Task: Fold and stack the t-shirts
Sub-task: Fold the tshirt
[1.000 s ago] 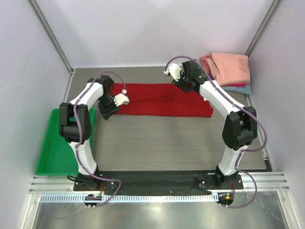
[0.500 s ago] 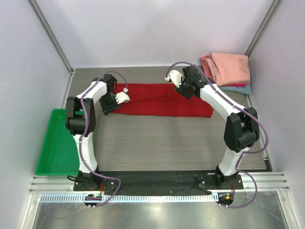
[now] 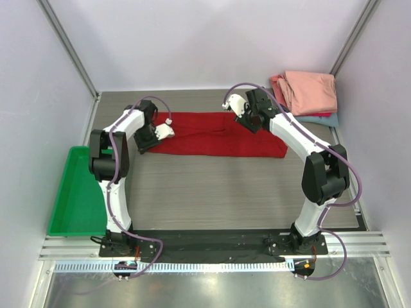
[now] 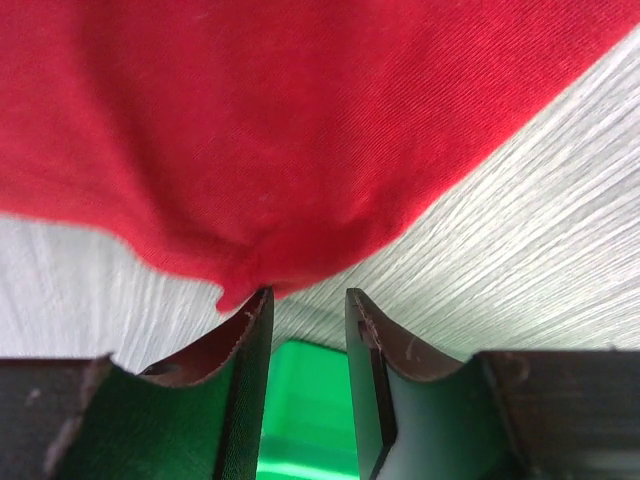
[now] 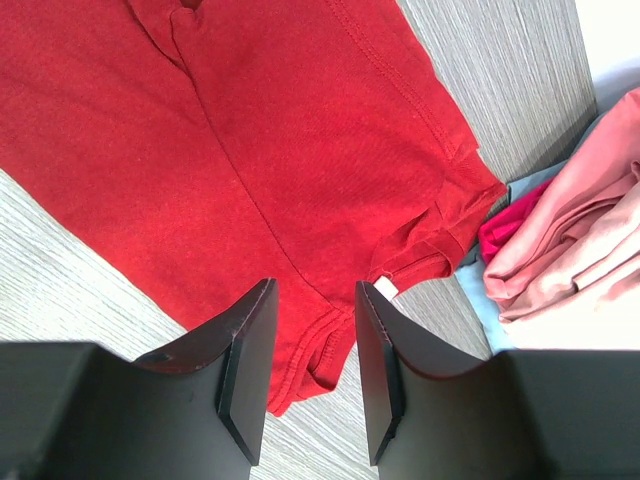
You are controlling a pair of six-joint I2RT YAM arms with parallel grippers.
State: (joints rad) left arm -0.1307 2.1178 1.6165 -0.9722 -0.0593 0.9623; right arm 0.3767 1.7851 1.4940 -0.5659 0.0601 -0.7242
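A deep red t-shirt [image 3: 218, 135] lies as a long folded strip across the middle of the table. My left gripper [image 3: 160, 133] is open at the shirt's left end. In the left wrist view its gap [image 4: 308, 295] sits at the shirt's edge [image 4: 300, 130], and the left fingertip [image 4: 255, 310] touches the hem. My right gripper [image 3: 239, 106] is open above the shirt's far edge, right of centre. In the right wrist view it [image 5: 315, 300] hovers over the shirt [image 5: 250, 130] near the small white neck label [image 5: 386, 288]. Neither gripper holds cloth.
A stack of folded shirts [image 3: 308, 93], salmon-pink on top with red and teal beneath, sits at the back right corner; it also shows in the right wrist view [image 5: 570, 230]. A green plastic tray [image 3: 74, 192] lies at the left table edge.
My left gripper has moved down onto the shirt's left end. My right gripper has shifted slightly toward the shirt's near edge. The right one has been still for the last half second.
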